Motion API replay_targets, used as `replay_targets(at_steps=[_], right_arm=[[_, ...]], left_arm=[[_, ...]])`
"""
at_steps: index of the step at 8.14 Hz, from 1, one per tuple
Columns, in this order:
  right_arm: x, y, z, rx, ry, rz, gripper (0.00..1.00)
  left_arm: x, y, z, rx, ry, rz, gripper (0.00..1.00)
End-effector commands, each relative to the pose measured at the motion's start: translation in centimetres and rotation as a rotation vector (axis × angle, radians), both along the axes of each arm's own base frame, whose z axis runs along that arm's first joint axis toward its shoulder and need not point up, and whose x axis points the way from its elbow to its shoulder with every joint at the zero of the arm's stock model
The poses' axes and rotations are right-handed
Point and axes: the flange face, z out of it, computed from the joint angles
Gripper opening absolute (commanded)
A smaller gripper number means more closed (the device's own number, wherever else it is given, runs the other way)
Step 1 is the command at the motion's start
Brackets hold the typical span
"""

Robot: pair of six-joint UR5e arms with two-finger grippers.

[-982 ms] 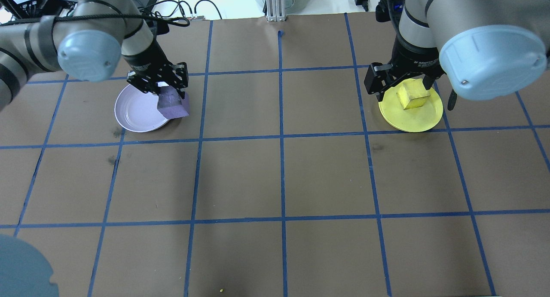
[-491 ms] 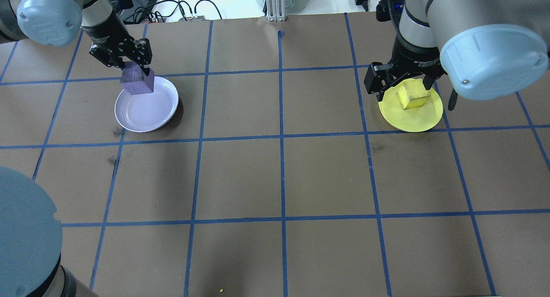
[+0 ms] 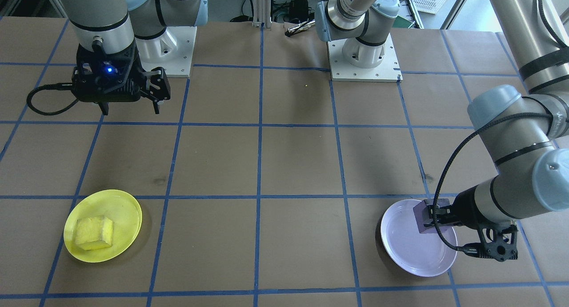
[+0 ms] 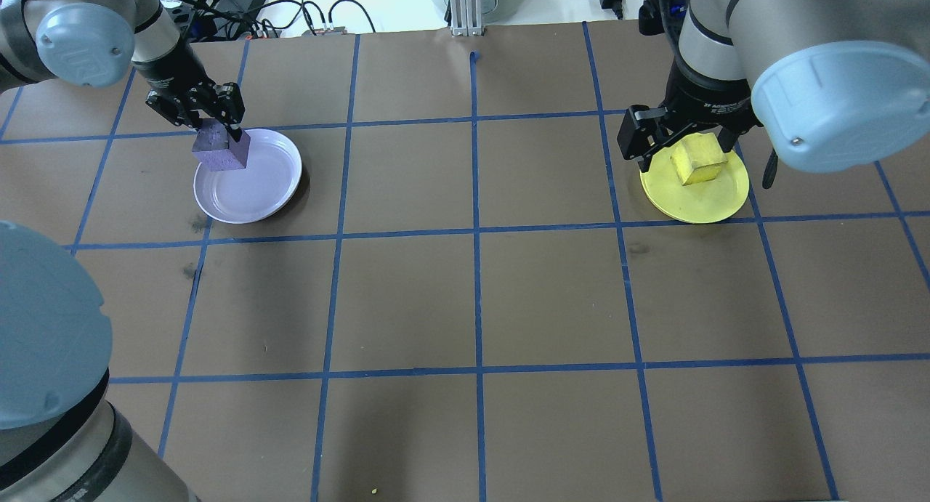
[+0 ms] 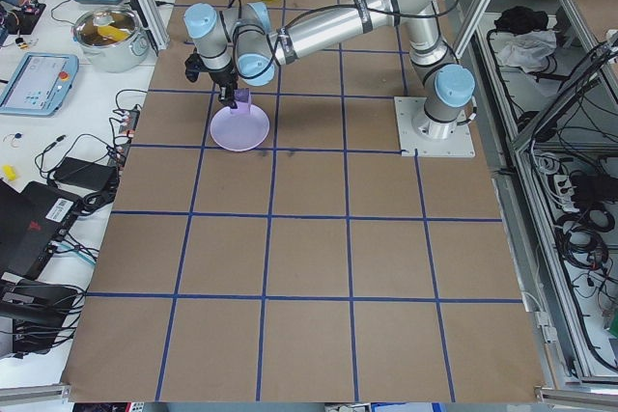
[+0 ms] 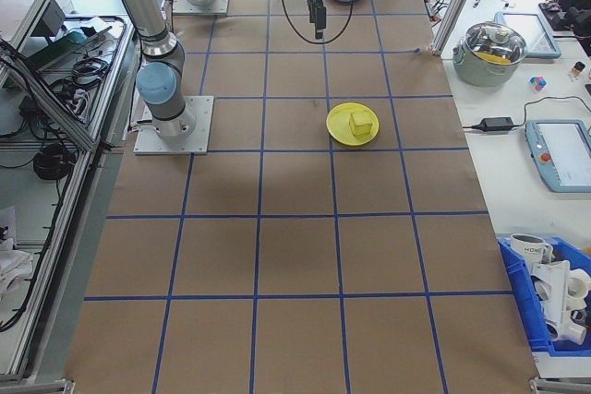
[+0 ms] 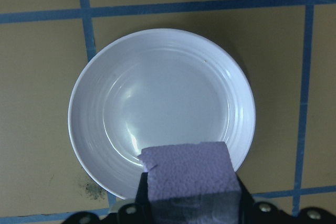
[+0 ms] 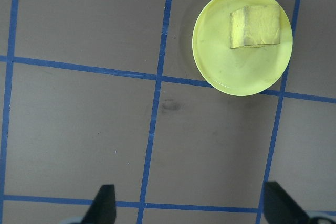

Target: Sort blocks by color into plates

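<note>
My left gripper (image 4: 218,133) is shut on the purple block (image 4: 220,147) and holds it above the lavender plate (image 4: 251,186). In the left wrist view the purple block (image 7: 189,174) hangs over the near edge of the lavender plate (image 7: 157,98). The yellow block (image 4: 696,162) lies in the yellow plate (image 4: 697,200). My right gripper (image 3: 130,110) stands open and empty, raised high and set back towards the robot's base from the yellow plate (image 3: 122,209). Its wrist view shows the yellow block (image 8: 254,25) far below.
Brown paper with a blue tape grid covers the table (image 4: 472,298). Cables and devices lie beyond the far edge (image 4: 290,11). The two arm bases (image 3: 362,60) stand at the robot's side. A pot (image 5: 108,36) and tablets rest on a side bench.
My left gripper has carried the purple block from the plate's right rim further left over the plate and slightly lower. The right arm has hardly moved.
</note>
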Motion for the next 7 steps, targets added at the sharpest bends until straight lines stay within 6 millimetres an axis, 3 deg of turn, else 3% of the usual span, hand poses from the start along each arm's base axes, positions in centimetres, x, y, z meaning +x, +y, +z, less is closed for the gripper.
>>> replay_targets(at_steps=[1,4,5,6,7], right_arm=[[0.0,0.2,0.0,0.004,0.002,0.001,1.0],[0.0,0.3,0.0,0.006,0.002,0.005,1.0],[0.0,0.3,0.0,0.009,0.004,0.004,1.0],[-0.1,0.5,0.0,0.008,0.003,0.005,1.0],[-0.1,0.5,-0.1,0.009,0.004,0.005,1.0]], left_arm=[[0.7,-1.4,-4.8,0.035,0.002,-0.002,0.16],[0.8,-1.9,-7.2,0.053,0.002,0.006,0.18],[0.8,-1.9,-7.5,0.056,0.003,0.005,0.37],[0.8,-2.0,-8.2,0.064,0.007,0.01,0.77],[0.8,-2.0,-7.7,0.058,0.01,0.015,1.0]])
